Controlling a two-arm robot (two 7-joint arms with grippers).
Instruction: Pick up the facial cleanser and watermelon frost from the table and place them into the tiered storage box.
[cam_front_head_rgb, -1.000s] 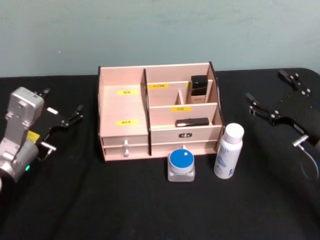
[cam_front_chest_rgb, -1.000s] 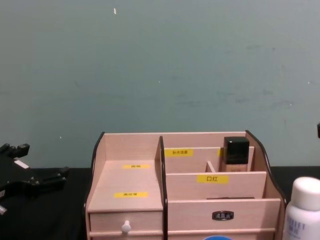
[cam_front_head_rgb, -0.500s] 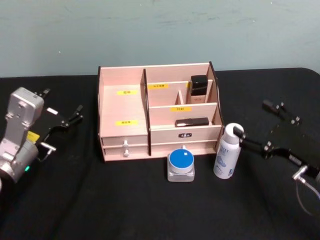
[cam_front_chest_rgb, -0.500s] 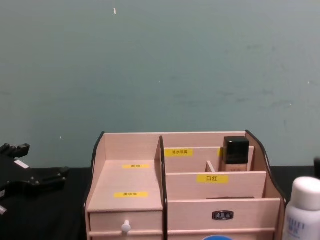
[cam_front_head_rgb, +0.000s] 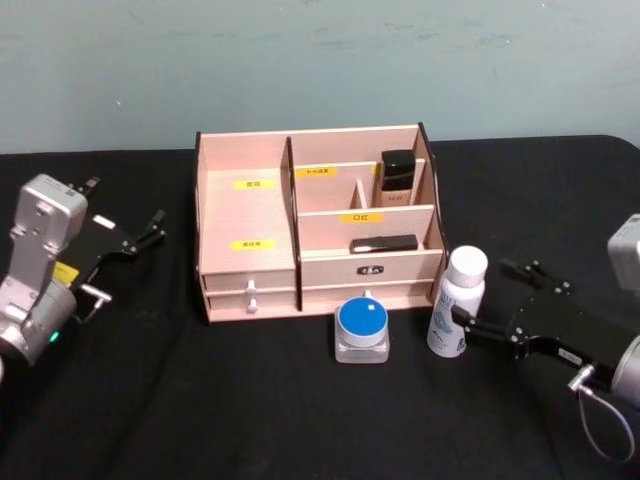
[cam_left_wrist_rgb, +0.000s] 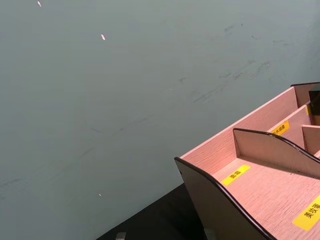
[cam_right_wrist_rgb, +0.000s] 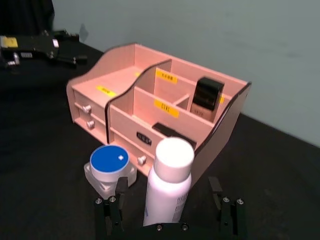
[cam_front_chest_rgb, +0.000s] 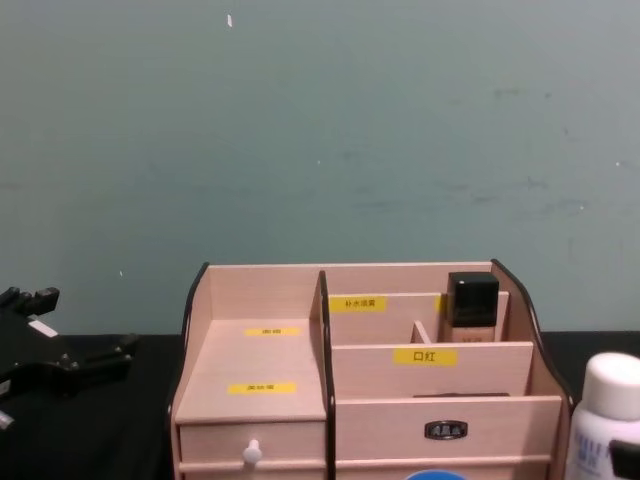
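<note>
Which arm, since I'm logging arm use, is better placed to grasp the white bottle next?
Right. The right gripper is open and just short of the white bottle; the left gripper rests left of the tiered storage box, which stands between it and the bottle.

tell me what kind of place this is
Probably a robot lab bench: black-draped table, tiered storage box, right pincer open beside a white bottle, left pincer parked open left of the box.
</note>
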